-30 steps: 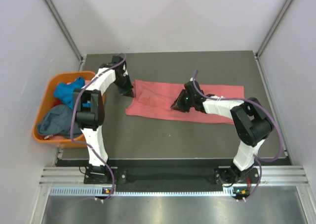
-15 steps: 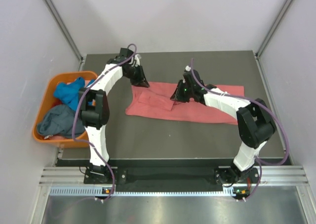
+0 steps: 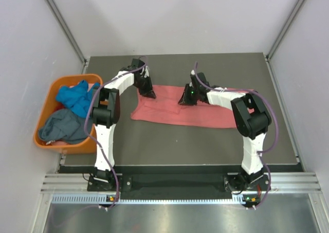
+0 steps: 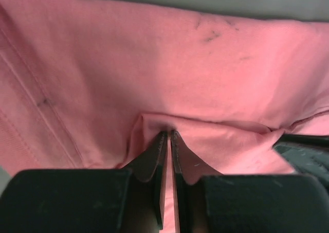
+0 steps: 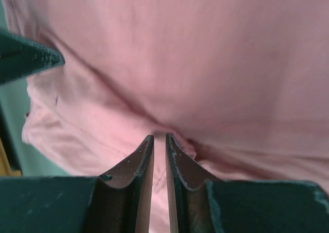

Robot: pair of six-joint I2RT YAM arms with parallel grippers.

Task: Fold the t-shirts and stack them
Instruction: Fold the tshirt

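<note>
A dark grey table [image 3: 205, 143] stands enclosed by plain pale walls [image 3: 180, 17] with aluminium corner posts [image 3: 61, 24].

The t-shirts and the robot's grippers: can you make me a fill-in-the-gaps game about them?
1. The left gripper and the right gripper are both over the spread-out t-shirt, whose colour is ____.
2. The blue t-shirt and the grey t-shirt lie in a tub coloured ____.
3. The tub sits beside the table on the robot's ____ side.
Missing words: pink; orange; left.
</note>
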